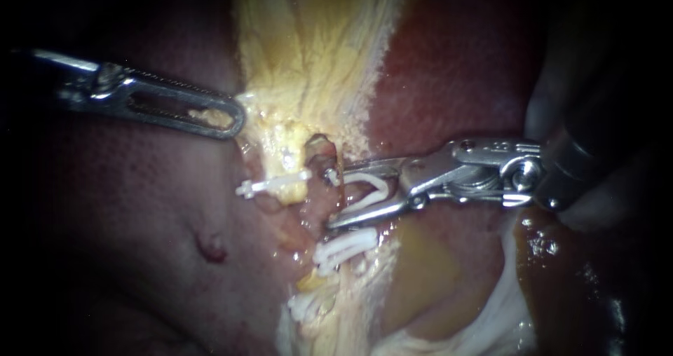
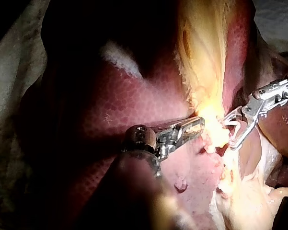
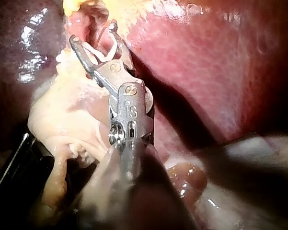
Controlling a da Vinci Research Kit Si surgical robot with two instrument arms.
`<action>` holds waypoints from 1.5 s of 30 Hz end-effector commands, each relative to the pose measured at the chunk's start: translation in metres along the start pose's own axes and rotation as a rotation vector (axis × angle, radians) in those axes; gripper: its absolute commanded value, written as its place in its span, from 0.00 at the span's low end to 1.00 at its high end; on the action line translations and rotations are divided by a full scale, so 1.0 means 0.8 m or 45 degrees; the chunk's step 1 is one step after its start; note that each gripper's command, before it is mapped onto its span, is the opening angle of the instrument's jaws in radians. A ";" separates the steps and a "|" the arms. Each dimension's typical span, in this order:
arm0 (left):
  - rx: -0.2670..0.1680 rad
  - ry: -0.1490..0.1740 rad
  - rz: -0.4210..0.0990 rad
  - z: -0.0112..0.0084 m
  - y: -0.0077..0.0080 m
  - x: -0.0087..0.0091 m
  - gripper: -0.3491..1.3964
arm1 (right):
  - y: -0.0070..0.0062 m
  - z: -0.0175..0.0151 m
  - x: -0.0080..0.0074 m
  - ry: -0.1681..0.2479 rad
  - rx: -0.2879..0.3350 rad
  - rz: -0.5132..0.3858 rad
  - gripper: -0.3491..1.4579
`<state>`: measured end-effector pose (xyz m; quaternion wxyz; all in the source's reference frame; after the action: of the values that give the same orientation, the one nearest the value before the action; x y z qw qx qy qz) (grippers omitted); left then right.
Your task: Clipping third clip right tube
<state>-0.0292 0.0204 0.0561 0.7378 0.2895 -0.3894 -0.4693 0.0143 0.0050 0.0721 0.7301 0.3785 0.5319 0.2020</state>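
Pale, stained cloth (image 2: 9, 96) beneath the dark red liver (image 2: 134, 110), bare only beyond the liver's edges.

My left instrument (image 1: 235, 118), at the left of the frame, is bright steel: one long slotted jaw shows, with fine teeth along its edge, hinged on a small round pin. My right instrument (image 1: 338, 195), at the right, has two thin curved silver jaws, a screw-headed pivot, stamped markings and a dark, glossy round shaft.

I'm working at a surgical lab bench: the liver (image 2: 134, 115) is lying out in the open on what is probably a pale, stained sheet (image 2: 12, 86).
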 end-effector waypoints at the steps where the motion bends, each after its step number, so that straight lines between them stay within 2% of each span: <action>1: 0.000 0.000 0.001 0.0000 0.0000 0.0000 0.00 | 0.0001 0.0000 0.0001 0.012 0.013 0.008 0.46; 11: 0.000 0.000 0.001 0.0001 0.0001 0.0000 0.00 | 0.0002 0.0001 0.0004 0.075 0.050 0.049 0.46; 17: 0.000 0.000 0.001 0.0000 0.0001 0.0000 0.00 | -0.0005 -0.0004 0.0013 0.135 0.098 0.086 0.46; 25: 0.000 0.001 0.001 0.0000 0.0002 0.0001 0.00 | -0.0029 -0.0014 0.0042 0.238 0.228 0.138 0.46; 32: 0.000 0.001 0.001 0.0000 0.0002 0.0001 0.00 | -0.0054 -0.0014 0.0061 0.291 0.314 0.161 0.46; 35: 0.000 0.001 0.001 0.0000 0.0002 0.0000 0.00 | -0.0058 -0.0015 0.0066 0.298 0.318 0.163 0.46; 45: 0.000 0.001 0.001 0.0000 0.0002 0.0001 0.00 | -0.0057 -0.0016 0.0067 0.298 0.321 0.186 0.43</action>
<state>-0.0291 0.0205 0.0562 0.7381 0.2894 -0.3894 -0.4688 0.0144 0.0063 0.0652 0.5929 0.4790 0.6049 0.2304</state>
